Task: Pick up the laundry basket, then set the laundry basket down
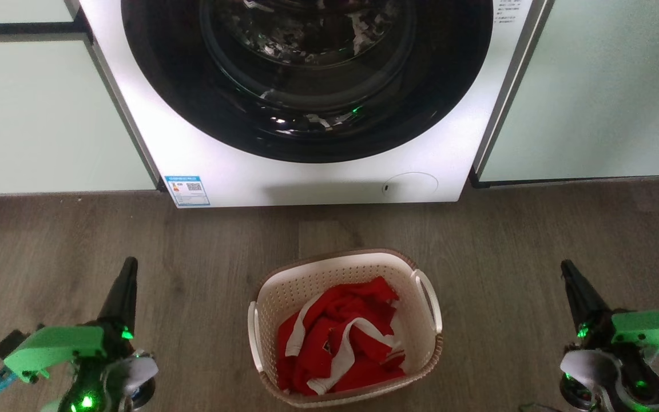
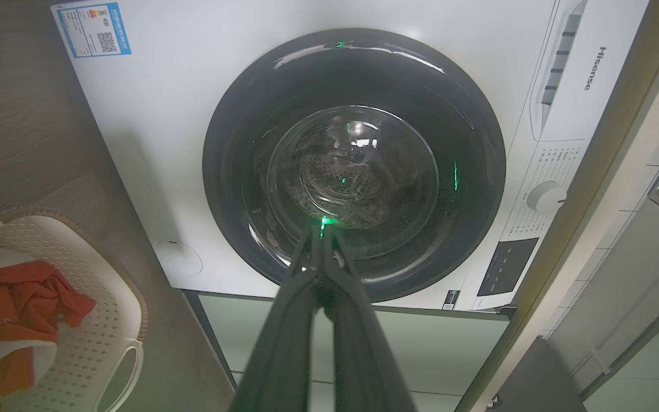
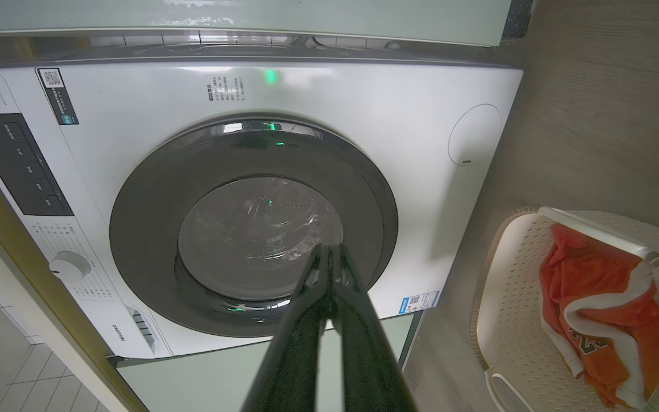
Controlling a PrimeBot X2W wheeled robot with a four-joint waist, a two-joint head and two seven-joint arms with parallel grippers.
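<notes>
Looking down from the head camera, I see both arms held low at the bottom corners, the left gripper (image 1: 128,269) and right gripper (image 1: 567,270) each with fingers pressed together on nothing, pointing forward at the washing machine (image 1: 318,180). The laundry basket (image 1: 329,273) stands on the wood floor (image 1: 192,252) between them, well apart from both, in front of the machine's door, with red and white clothing (image 1: 341,337) inside.
</notes>
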